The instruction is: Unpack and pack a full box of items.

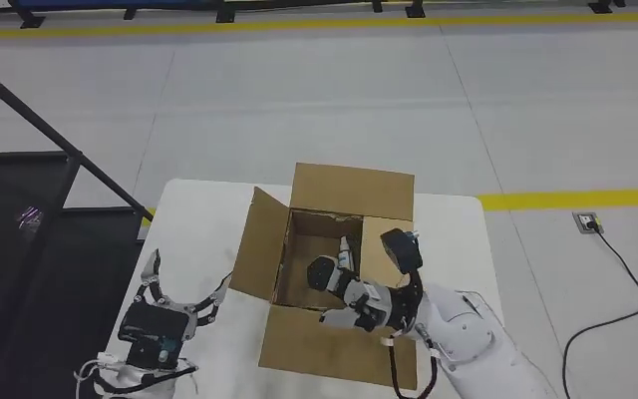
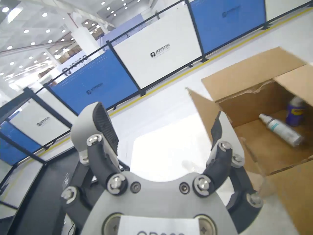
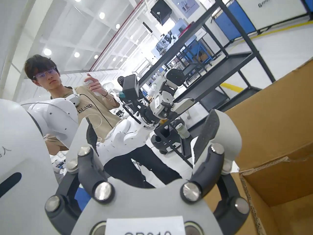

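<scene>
An open cardboard box (image 1: 351,188) stands on the white table (image 1: 199,224), its flaps folded out. Inside it lie a white spray bottle (image 2: 280,129) on its side and a blue can (image 2: 296,111) in the far corner; the bottle (image 1: 344,249) also shows from above. My left gripper (image 1: 184,284) (image 2: 159,116) hangs open over the table left of the box (image 2: 244,79), holding nothing. My right gripper (image 1: 327,295) (image 3: 149,128) is over the near part of the box (image 3: 276,128), turned sideways toward the left, open with nothing between its fingers.
A black metal shelf (image 1: 60,249) stands close to the table's left side. Bare tabletop (image 2: 166,147) lies between the left gripper and the box. A cable and socket (image 1: 588,224) are on the floor at the right.
</scene>
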